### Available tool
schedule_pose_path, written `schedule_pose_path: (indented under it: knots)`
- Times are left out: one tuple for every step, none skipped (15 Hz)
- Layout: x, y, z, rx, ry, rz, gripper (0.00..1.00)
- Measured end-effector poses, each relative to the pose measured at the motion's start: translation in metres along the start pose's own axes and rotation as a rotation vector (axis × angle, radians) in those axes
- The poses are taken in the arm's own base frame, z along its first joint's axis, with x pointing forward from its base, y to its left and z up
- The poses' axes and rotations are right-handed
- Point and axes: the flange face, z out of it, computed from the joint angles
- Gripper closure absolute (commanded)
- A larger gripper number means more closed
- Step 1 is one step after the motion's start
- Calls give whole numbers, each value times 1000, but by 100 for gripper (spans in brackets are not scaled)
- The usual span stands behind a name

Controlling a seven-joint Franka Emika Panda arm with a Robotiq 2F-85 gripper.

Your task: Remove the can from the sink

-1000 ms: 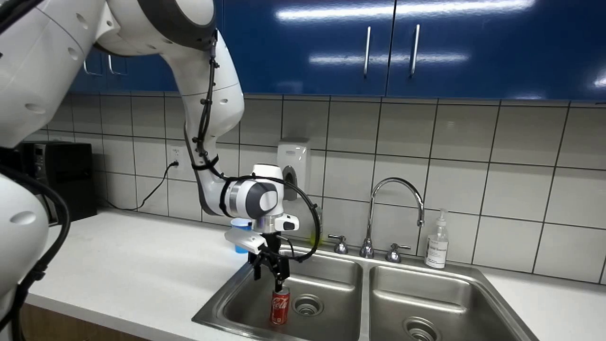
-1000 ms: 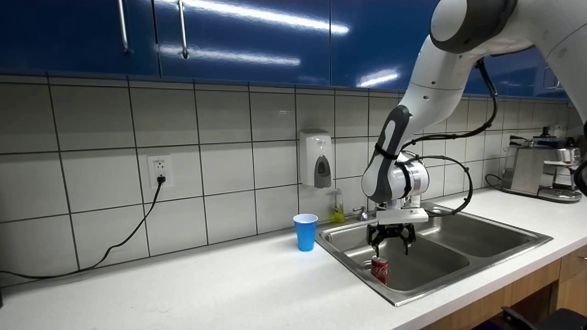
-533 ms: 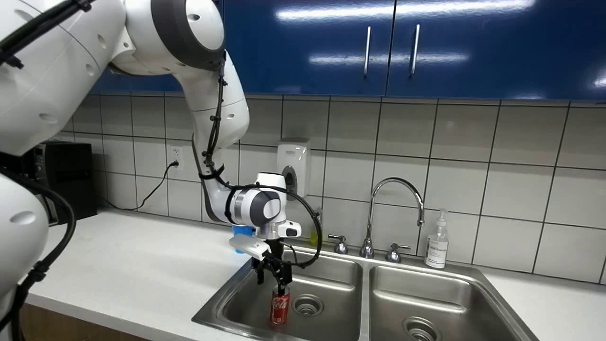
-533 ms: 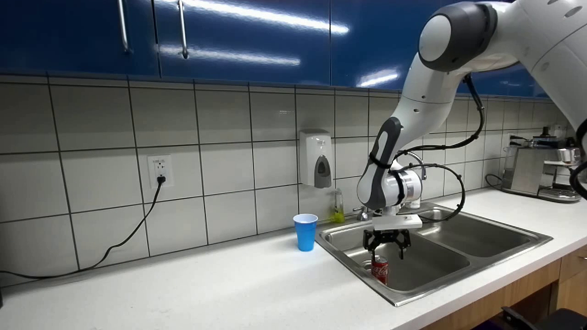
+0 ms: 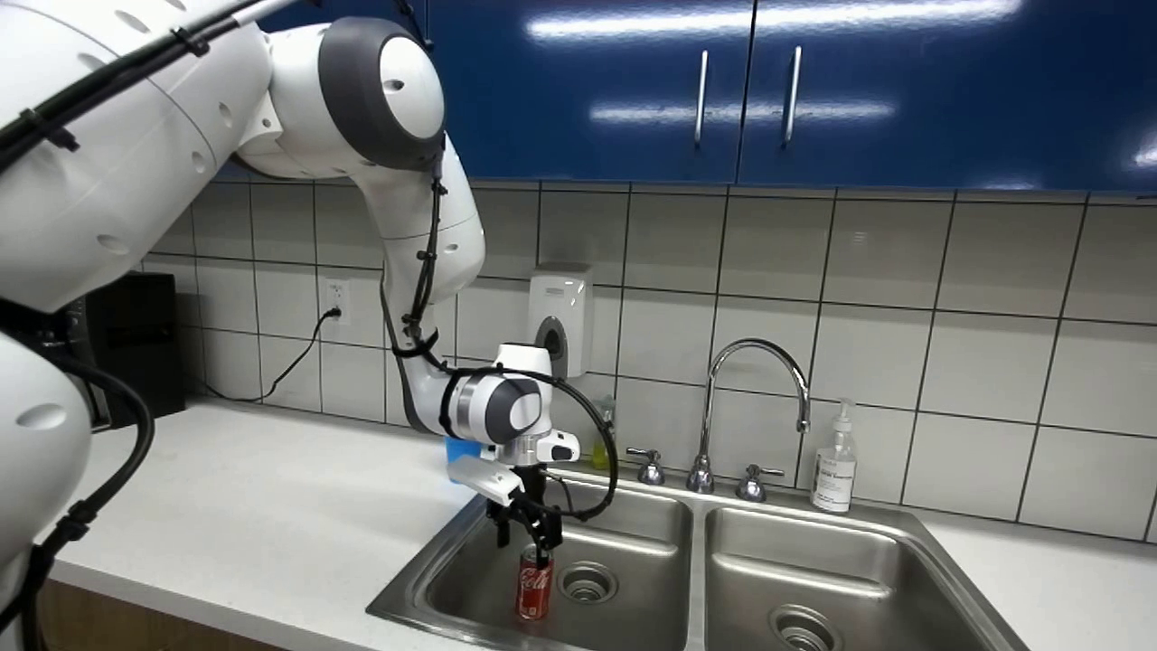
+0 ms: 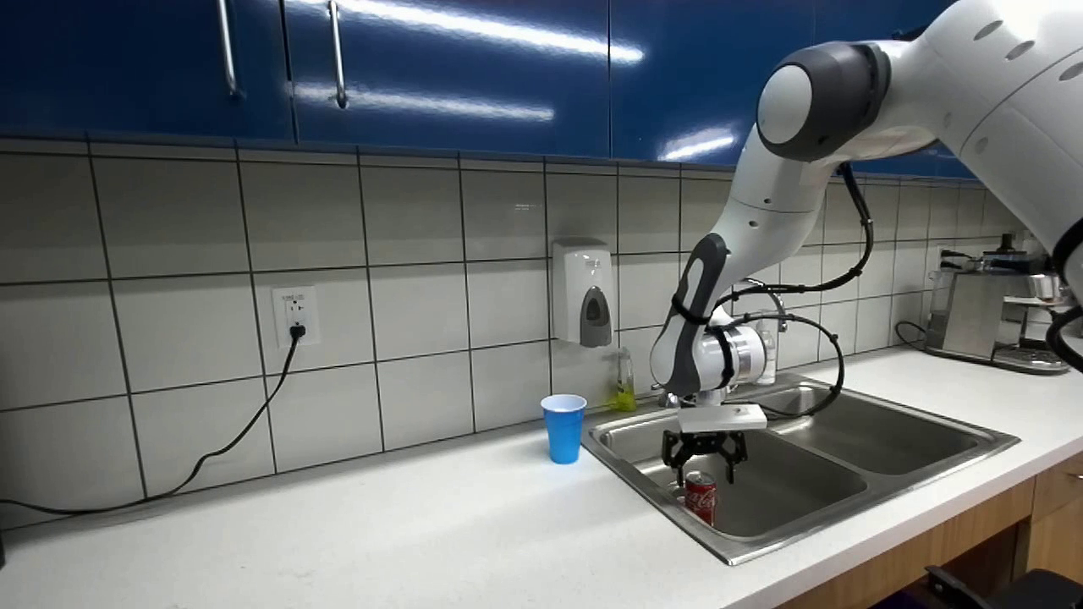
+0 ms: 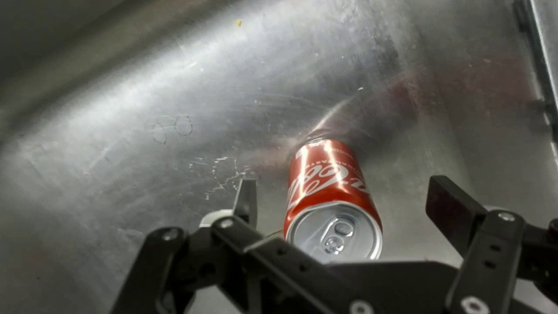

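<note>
The red can (image 5: 533,589) with a silvery top stands upright in a bowl of the steel sink (image 5: 698,579). In an exterior view the can (image 6: 700,499) is near that bowl's front corner by the sink rim (image 6: 795,548). My gripper (image 5: 522,552) is open just above and around the can's top; it also shows open in an exterior view (image 6: 706,480). In the wrist view the can (image 7: 327,181) lies between the spread fingers of the gripper (image 7: 340,192), touching neither visibly, closer to the left finger. Part of the can's top rim is hidden by the gripper body.
A blue cup (image 6: 564,431) stands on the counter (image 6: 423,524) beside the sink. The curved faucet (image 5: 757,344) and its handles rise behind the bowls. A soap bottle (image 5: 833,475) stands at the back, and a wall dispenser (image 6: 582,292) hangs above the counter.
My gripper has moved down and shifted sideways, so its fingers now sit lower around the can's top. The can has not moved, and the fingers stay open.
</note>
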Motion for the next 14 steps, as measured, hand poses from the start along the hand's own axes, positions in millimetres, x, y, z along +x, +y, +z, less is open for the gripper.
schedule_pose_path:
  knots:
    - [2, 0, 4, -1, -1, 0, 0]
    - [4, 0, 7, -2, -2, 1, 0]
    - [5, 1, 11, -3, -3, 3, 0]
    - [7, 1, 14, -4, -5, 5, 0]
    - [9, 2, 18, -6, -6, 7, 0]
    - [10, 3, 21, -7, -8, 9, 0]
    - [12, 4, 24, -8, -9, 11, 0]
    - [13, 5, 27, -8, -10, 13, 0]
    - [15, 5, 30, -8, -9, 14, 0]
    - [17, 4, 31, -9, -7, 14, 0]
    - [18, 4, 33, -9, -6, 13, 0]
    - [20, 3, 34, -8, -5, 12, 0]
    - [22, 2, 35, -8, -2, 12, 0]
    - [24, 1, 36, -7, 0, 11, 0]
